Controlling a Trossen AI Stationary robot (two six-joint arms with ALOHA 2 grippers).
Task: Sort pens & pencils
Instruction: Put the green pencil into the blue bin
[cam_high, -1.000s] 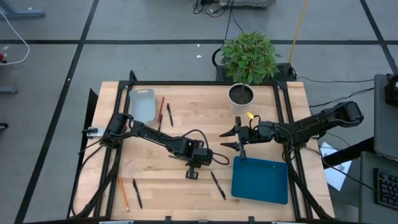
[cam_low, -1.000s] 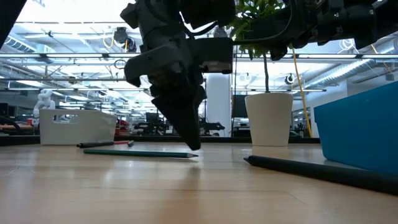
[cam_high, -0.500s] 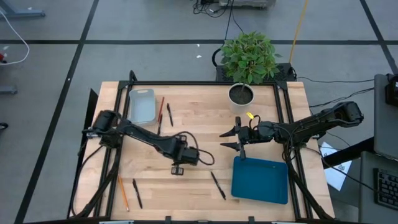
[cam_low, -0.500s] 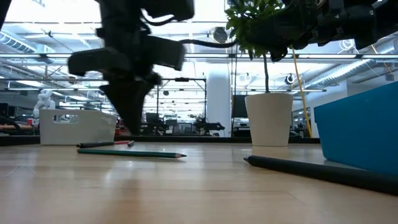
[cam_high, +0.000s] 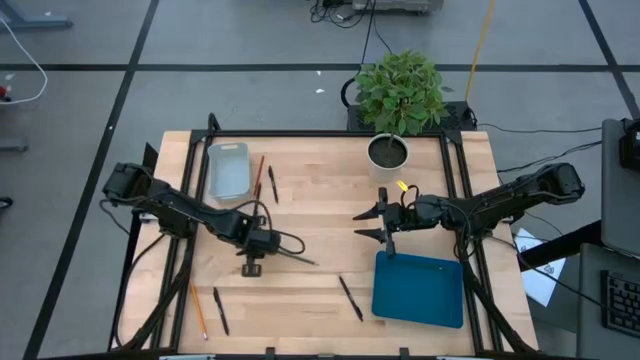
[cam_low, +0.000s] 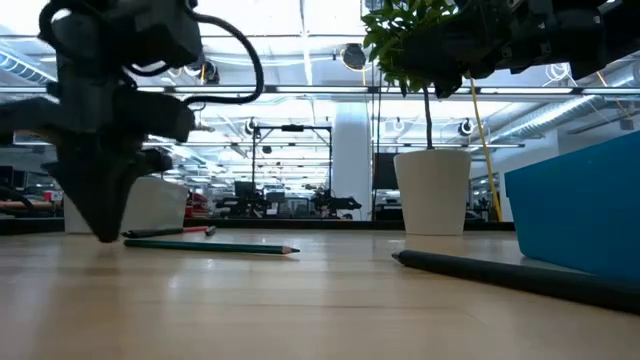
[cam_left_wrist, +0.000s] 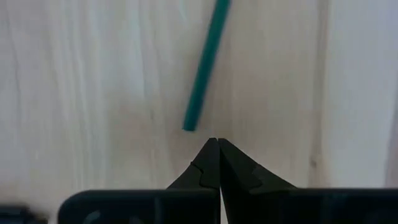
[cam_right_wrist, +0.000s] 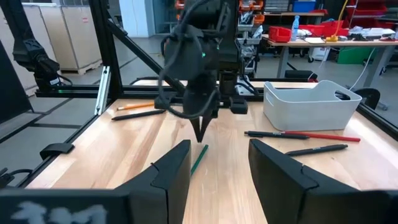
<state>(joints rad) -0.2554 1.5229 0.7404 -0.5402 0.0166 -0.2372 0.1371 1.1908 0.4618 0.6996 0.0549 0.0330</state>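
Observation:
A green pencil (cam_high: 292, 258) lies flat on the wooden table, left of its middle. My left gripper (cam_high: 252, 264) is shut, points down and touches nothing. Its tips (cam_left_wrist: 217, 143) stand just off the green pencil's (cam_left_wrist: 205, 62) blunt end. My right gripper (cam_high: 372, 222) hovers open and level at the right, over the wood just behind the blue tray (cam_high: 418, 288). A red pencil (cam_high: 259, 177) and a black pen (cam_high: 273, 184) lie beside the white bin (cam_high: 228, 168). An orange pencil (cam_high: 198, 310) and a pen (cam_high: 220, 311) lie near the front left. Another pen (cam_high: 350, 297) lies by the tray.
A potted plant (cam_high: 388, 152) stands at the far edge, right of the middle. Black frame rails (cam_high: 460, 180) run along the table's sides. Bare wood shows between the green pencil and the blue tray (cam_low: 580, 210).
My left gripper has swept from the table's middle toward its left edge, low over the wood. It has stayed shut and pointing down, and it now stands at the green pencil's left end.

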